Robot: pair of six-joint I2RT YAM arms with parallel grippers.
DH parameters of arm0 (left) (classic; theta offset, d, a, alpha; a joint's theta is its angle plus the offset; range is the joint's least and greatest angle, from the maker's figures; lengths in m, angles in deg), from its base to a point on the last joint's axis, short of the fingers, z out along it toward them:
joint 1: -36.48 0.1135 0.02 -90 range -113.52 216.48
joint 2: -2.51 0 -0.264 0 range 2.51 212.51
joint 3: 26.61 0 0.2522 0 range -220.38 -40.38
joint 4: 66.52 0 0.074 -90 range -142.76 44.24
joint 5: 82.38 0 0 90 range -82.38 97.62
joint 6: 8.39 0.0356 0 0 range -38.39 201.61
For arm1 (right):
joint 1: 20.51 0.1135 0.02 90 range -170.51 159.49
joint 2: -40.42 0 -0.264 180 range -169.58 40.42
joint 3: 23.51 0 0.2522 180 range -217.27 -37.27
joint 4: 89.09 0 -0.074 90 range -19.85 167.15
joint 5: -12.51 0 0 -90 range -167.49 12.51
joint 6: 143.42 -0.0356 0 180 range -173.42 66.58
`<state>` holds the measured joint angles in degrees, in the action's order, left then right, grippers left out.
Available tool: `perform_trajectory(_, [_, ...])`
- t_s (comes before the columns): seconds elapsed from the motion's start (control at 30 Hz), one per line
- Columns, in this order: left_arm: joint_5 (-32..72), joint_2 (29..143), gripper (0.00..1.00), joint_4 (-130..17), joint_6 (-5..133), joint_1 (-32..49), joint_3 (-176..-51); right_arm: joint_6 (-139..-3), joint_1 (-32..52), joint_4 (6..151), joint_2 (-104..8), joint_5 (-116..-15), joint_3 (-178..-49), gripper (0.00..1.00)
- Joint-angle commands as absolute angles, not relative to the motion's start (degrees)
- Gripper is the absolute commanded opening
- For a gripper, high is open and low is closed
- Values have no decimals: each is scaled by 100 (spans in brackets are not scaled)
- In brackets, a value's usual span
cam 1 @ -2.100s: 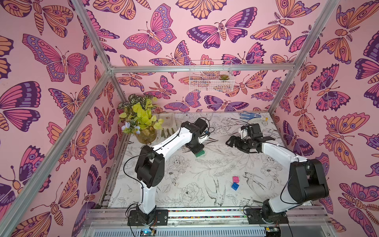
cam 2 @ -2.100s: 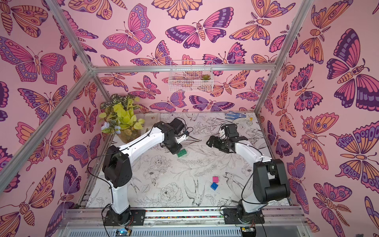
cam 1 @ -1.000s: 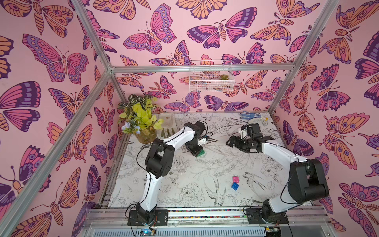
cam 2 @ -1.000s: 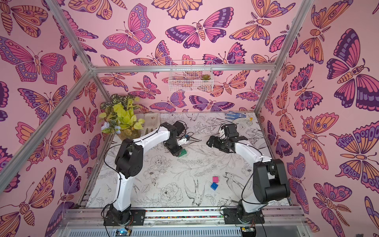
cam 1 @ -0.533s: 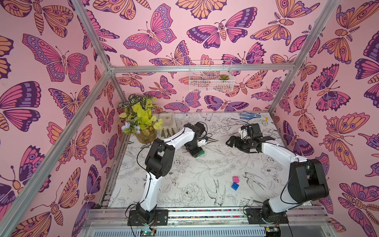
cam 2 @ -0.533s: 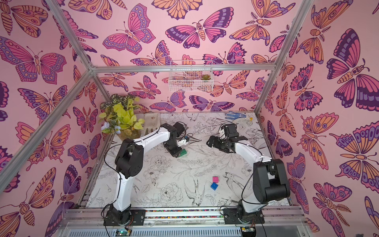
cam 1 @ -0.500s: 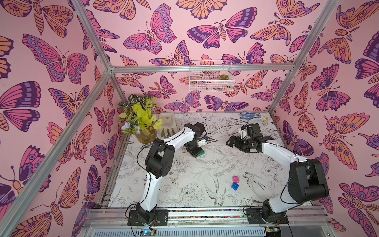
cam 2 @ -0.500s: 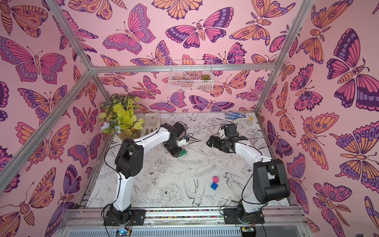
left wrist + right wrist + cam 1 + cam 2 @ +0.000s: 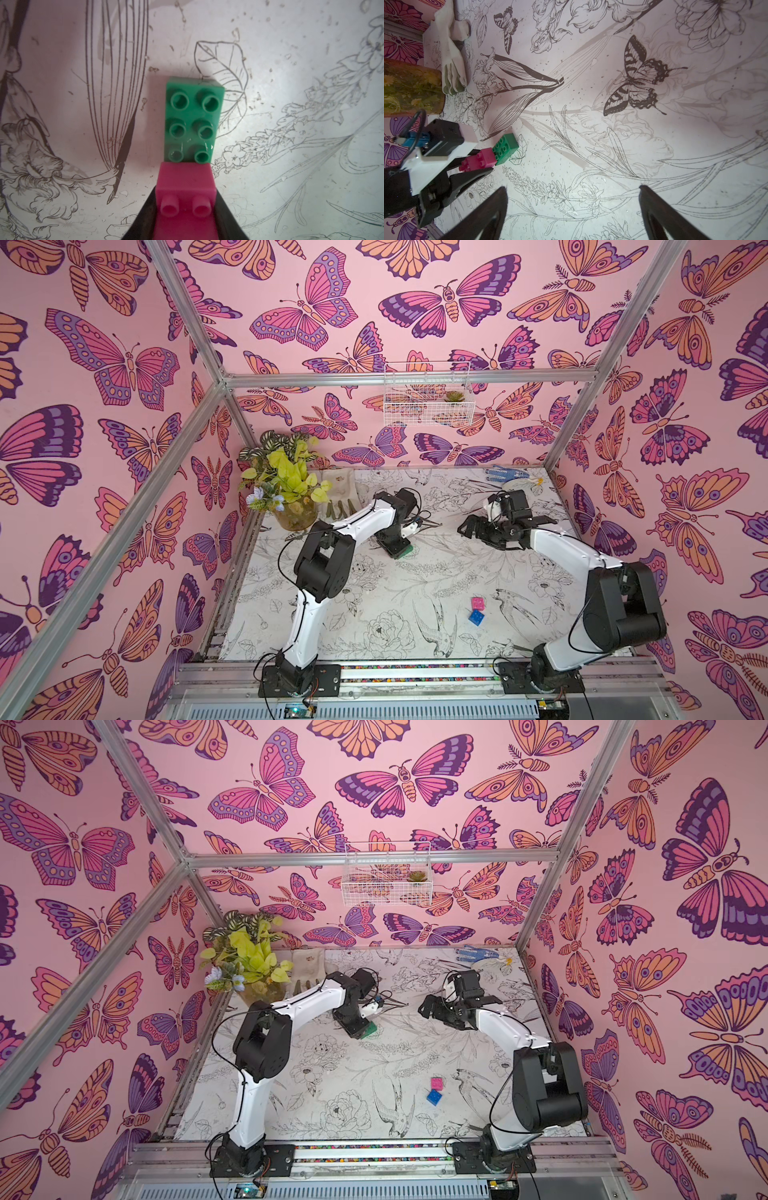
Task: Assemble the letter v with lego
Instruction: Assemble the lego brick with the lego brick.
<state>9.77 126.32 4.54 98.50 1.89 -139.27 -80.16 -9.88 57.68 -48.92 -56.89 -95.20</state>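
Above the tabletop point(image 9: 436, 585): right jaws wide apart, empty. Near the plant point(image 9: 286, 485): green brick point(image 9: 194, 120) flat, studs up. At its end, touching, seemingly tilted: pink brick point(image 9: 186, 187), clenched in left jaws. Level over the end studs, then press straight down.

Your left arm point(image 9: 357, 522) reaches forward from a raised elbow and bends down at the wrist. The left pincer point(image 9: 185, 188) points down at one end of the green brick point(image 9: 193, 116), jaws clamped on a pink brick point(image 9: 185, 180) that seems seated on that end. Your right arm point(image 9: 561, 547) stretches low toward the green brick but stops well apart from it. The right pincer point(image 9: 572, 187) is spread wide, gripping nothing.
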Motion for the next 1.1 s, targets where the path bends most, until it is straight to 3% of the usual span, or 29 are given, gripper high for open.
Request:
perform_trajectory(0.0, [845,12755,27,546,9818,143,-13638,-7944,-939,5744,-4899,-5718,-9607,99])
perform_trajectory(1.07, [270,12895,28,802,9491,31,-13358,-7992,-942,5795,-4871,-5714,-9569,99])
